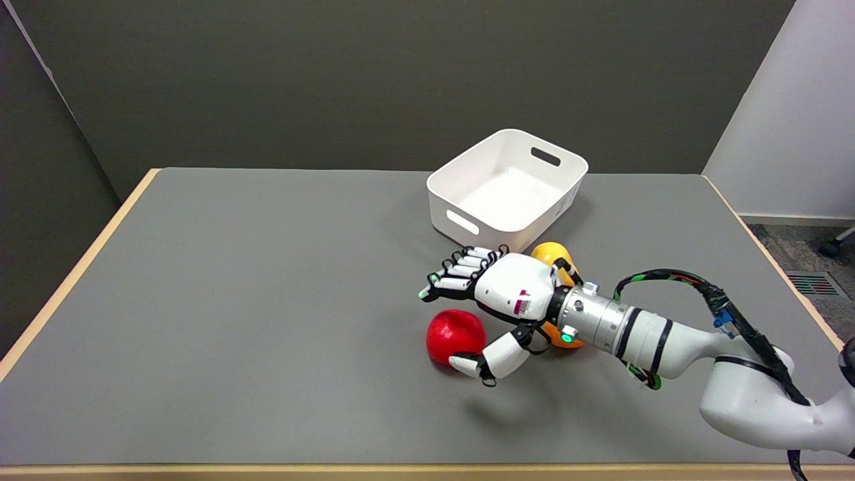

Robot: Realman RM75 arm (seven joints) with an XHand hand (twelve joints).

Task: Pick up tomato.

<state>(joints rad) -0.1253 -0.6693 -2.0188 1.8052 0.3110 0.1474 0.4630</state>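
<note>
One round tomato (455, 336), axis indiscernible

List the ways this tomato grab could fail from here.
1. The right hand is not yet closed: its thumb reaches the near side of the tomato while the other fingers spread above and behind, so closing unevenly could roll the round tomato away to the left.
2. The orange fruit lies right under the wrist; lowering further may knock it toward the white bin.
</note>
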